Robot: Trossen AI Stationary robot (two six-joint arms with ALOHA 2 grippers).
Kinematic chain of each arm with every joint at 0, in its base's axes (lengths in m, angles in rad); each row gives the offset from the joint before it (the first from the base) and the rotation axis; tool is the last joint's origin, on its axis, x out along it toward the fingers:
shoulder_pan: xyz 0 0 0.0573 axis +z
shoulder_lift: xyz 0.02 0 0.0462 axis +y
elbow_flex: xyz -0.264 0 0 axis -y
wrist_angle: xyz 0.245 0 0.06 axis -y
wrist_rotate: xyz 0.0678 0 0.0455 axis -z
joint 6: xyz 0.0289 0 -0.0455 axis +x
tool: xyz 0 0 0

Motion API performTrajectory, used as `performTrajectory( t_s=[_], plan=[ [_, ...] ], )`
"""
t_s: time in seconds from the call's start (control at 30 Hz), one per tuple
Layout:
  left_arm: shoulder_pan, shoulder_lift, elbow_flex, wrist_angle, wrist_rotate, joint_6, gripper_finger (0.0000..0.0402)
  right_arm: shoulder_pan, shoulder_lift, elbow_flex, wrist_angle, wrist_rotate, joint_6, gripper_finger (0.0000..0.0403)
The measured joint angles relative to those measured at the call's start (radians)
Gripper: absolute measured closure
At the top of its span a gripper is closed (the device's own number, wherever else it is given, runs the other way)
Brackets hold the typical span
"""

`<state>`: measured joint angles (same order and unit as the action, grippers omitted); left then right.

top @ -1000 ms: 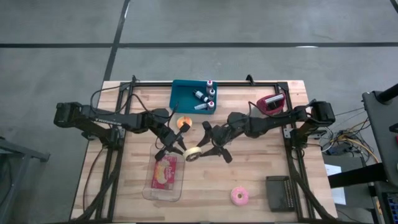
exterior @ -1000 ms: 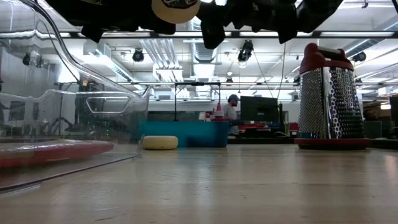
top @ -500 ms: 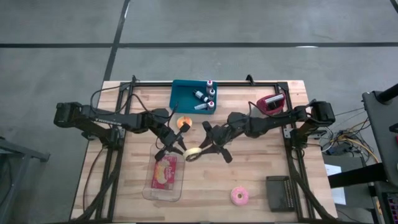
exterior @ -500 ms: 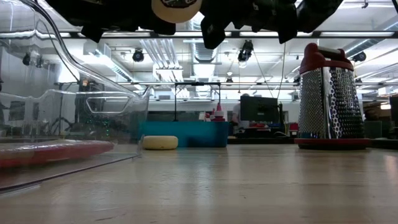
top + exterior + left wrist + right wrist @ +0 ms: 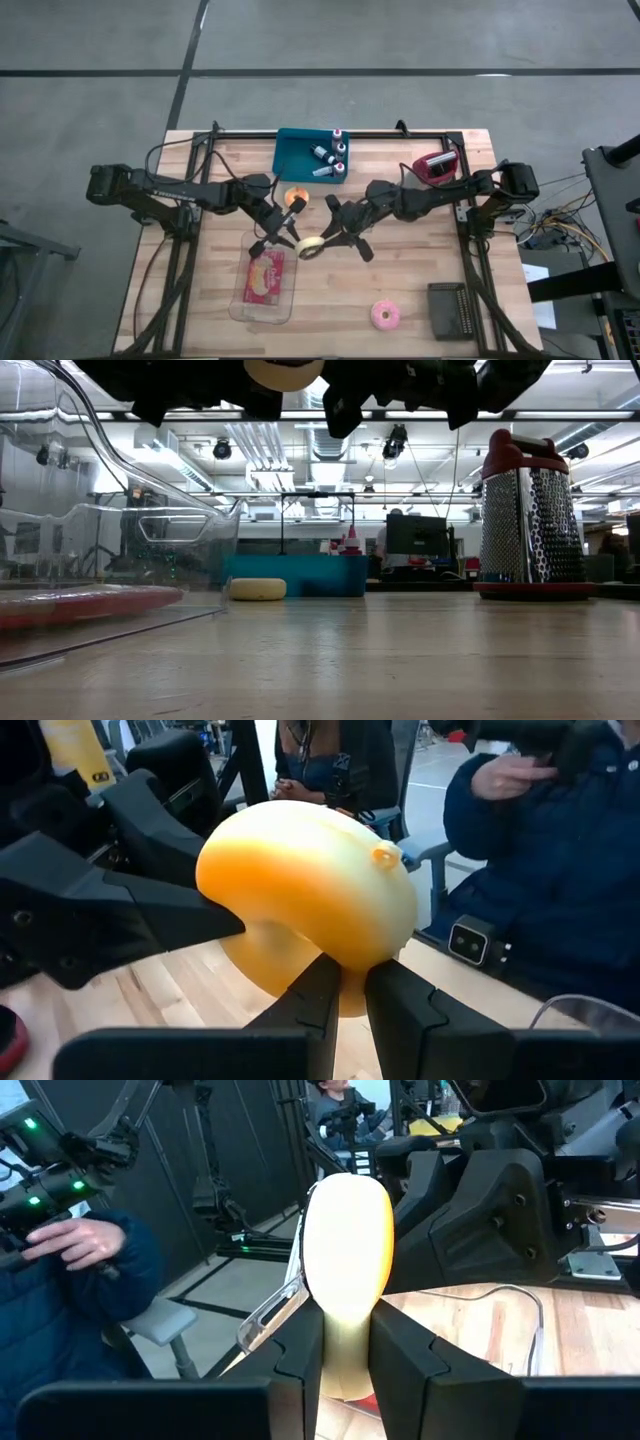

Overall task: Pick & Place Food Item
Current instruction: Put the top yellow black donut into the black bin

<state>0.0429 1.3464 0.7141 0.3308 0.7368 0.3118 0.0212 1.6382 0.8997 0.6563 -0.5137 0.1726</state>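
Two-arm hold, pale yellow food item, mid-worktop (image 5: 400, 300).
Clear plastic container (image 5: 268, 282) (red-labelled packet inside), near edge; blue bin (image 5: 311, 155), far edge; left end effector (image 5: 292, 238) and right end effector (image 5: 330, 236), both clamped on pale yellow food item (image 5: 310, 246), raised just beyond the container; pink doughnut (image 5: 386, 315).

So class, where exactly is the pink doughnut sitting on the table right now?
In the high view the pink doughnut lies on the table's right half near the front edge, just left of the dark grey block and well clear of both arms.
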Motion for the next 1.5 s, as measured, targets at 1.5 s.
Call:
performTrajectory(
  t_s=[1.5],
  plan=[
    [-0.044, 0.0, 0.001, 0.034, -0.085, 0.013, 0.035, 0.0, 0.0, -0.002, -0.017, 0.0, -0.016, 0.0337]
  ],
)
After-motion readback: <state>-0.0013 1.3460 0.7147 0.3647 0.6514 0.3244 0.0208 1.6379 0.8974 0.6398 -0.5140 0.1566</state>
